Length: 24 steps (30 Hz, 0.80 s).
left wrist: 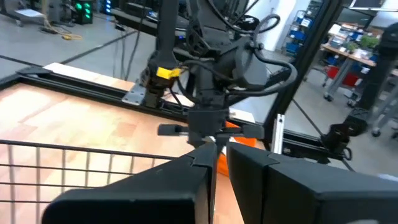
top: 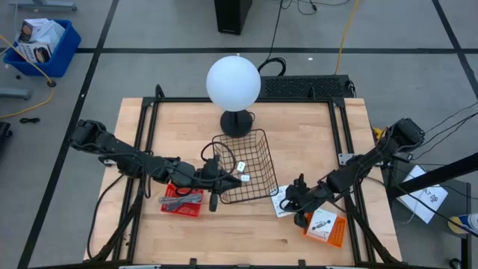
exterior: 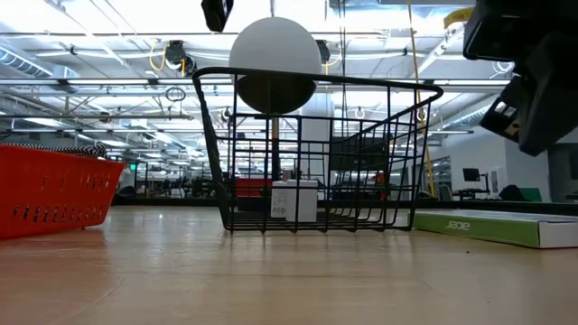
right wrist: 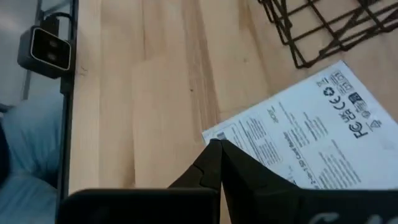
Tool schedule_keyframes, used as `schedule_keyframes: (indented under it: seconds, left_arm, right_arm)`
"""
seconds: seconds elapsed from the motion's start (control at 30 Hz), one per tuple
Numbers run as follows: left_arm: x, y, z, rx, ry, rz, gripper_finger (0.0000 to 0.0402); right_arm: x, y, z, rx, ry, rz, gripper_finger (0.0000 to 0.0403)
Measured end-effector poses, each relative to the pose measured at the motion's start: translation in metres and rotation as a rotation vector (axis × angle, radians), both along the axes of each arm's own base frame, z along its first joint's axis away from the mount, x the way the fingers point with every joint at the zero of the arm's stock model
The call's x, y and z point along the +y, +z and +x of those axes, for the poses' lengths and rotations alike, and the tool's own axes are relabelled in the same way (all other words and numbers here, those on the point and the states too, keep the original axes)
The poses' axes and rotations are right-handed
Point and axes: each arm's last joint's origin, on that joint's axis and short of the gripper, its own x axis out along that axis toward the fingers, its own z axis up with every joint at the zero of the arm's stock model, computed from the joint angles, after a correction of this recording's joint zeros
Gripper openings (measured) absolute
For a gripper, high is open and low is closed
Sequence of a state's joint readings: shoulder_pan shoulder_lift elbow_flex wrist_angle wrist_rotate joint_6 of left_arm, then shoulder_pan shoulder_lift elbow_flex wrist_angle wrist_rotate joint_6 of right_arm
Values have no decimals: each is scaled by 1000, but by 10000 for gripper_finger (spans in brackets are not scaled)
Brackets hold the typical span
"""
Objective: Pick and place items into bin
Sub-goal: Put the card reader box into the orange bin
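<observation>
A black wire basket (top: 258, 161) stands mid-table, and two tiny white blocks (top: 240, 166) (top: 245, 178) lie on its floor; one block (exterior: 295, 200) shows in the low view. My left gripper (top: 213, 185) hangs at the basket's left side, above the rim (left wrist: 62, 148), its fingers a narrow gap apart with nothing between them. My right gripper (right wrist: 216, 146) is shut and hovers over a corner of a flat white packet with black print (right wrist: 298, 134) (top: 281, 202), which lies flat on the table. The low view shows it well above the packet (exterior: 492, 226). I cannot make out the slim grey and teal pieces.
A red tray (top: 181, 200) with grey things in it lies left of the basket. An orange-edged white packet (top: 326, 226) lies near the table's right near corner. A white globe lamp (top: 233, 81) stands behind the basket. Bare wood (top: 239, 239) runs along the near edge.
</observation>
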State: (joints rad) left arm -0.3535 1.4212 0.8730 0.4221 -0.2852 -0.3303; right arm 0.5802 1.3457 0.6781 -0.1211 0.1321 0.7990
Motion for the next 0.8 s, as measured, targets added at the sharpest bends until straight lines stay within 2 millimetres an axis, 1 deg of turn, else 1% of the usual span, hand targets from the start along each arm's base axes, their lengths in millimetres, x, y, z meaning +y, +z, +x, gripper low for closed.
schedule_keyframes:
  seconds: [0.13,0.27,0.4,0.47,0.63,0.73,0.8]
  left_arm:
    - [-6,0,-2,1,-41,-1,40]
    - [-14,1,-5,-16,-76,49,8]
    - [-20,6,-7,-66,-97,39,6]
    - [-25,5,-8,-66,-108,30,4]
    - [-49,-11,-6,-40,-101,54,4]
    - [-62,-15,-3,-28,-72,42,5]
    - [-70,-12,1,-32,-84,36,8]
  right_arm:
    - [-8,1,-7,58,-36,-40,0]
    - [-16,7,-15,54,-101,-121,0]
    - [-24,11,-22,77,-180,-142,0]
    - [-26,13,-25,87,-195,-140,0]
    - [-29,16,-27,59,-191,-193,0]
    - [-33,15,-25,67,-201,-212,0]
    - [-36,12,-24,77,-216,-218,0]
